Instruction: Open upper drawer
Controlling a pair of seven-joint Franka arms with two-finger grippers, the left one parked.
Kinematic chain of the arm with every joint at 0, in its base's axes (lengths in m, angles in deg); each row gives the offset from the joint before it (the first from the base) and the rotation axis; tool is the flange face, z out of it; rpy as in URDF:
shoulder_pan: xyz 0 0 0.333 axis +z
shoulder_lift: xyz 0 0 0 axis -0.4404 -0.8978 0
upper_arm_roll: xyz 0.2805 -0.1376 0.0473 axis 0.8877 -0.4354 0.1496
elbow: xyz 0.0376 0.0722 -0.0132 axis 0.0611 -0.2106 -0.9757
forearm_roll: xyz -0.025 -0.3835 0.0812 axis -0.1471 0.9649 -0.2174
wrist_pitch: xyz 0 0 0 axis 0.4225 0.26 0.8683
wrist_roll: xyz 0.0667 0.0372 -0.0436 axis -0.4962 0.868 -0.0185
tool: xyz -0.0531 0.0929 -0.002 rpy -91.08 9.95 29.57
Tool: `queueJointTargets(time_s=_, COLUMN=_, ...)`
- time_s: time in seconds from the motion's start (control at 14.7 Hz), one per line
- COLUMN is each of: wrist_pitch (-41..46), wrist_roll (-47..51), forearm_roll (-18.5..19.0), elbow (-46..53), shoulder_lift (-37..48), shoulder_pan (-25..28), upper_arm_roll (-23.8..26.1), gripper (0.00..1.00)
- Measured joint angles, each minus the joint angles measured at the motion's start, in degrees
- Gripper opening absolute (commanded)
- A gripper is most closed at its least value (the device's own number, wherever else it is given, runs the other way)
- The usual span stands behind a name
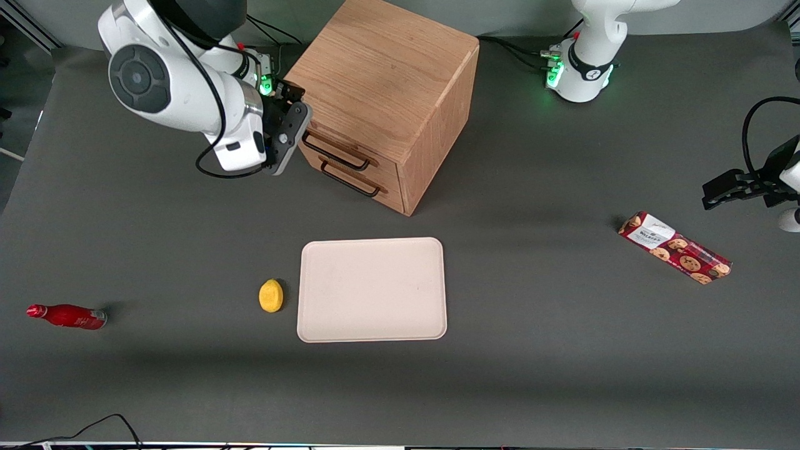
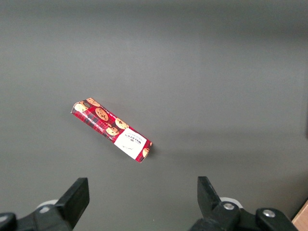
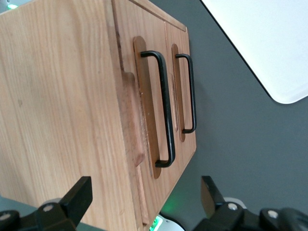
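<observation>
The wooden cabinet [image 1: 381, 81] stands with its two drawer fronts turned toward the working arm's end of the table. The upper drawer [image 1: 353, 152] sits flush and closed, and its black bar handle [image 1: 337, 154] lies above the lower drawer's handle [image 1: 350, 181]. My gripper [image 1: 299, 122] hovers in front of the drawers at the end of the upper handle, close to the cabinet's top corner. In the right wrist view the gripper [image 3: 144, 197] is open and holds nothing. Its fingers [image 3: 79, 195] straddle the cabinet's top edge, a short way from the upper handle [image 3: 163, 110] and the upper drawer front [image 3: 124, 43].
A beige tray [image 1: 372, 289] lies nearer the front camera than the cabinet, with a yellow lemon [image 1: 270, 295] beside it. A red bottle [image 1: 65, 316] lies toward the working arm's end. A red cookie box [image 1: 675, 248] lies toward the parked arm's end.
</observation>
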Motion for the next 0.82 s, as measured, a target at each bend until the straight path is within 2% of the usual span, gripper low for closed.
queueJointTargets(time_s=0.61, wrist_pitch=-9.7, wrist_roll=0.2, forearm_roll=-0.1, elbow=-6.5, shoulder_lift=-2.7, shoulder_pan=0.3, upper_arm_roll=0.8, gripper=1.0)
queueJointTargets(time_s=0.82, wrist_pitch=-14.5, wrist_roll=0.9, forearm_roll=-0.1, elbow=-10.0, shoulder_lift=-2.7, shoulder_pan=0.4, upper_arm_roll=2.4, gripper=1.0)
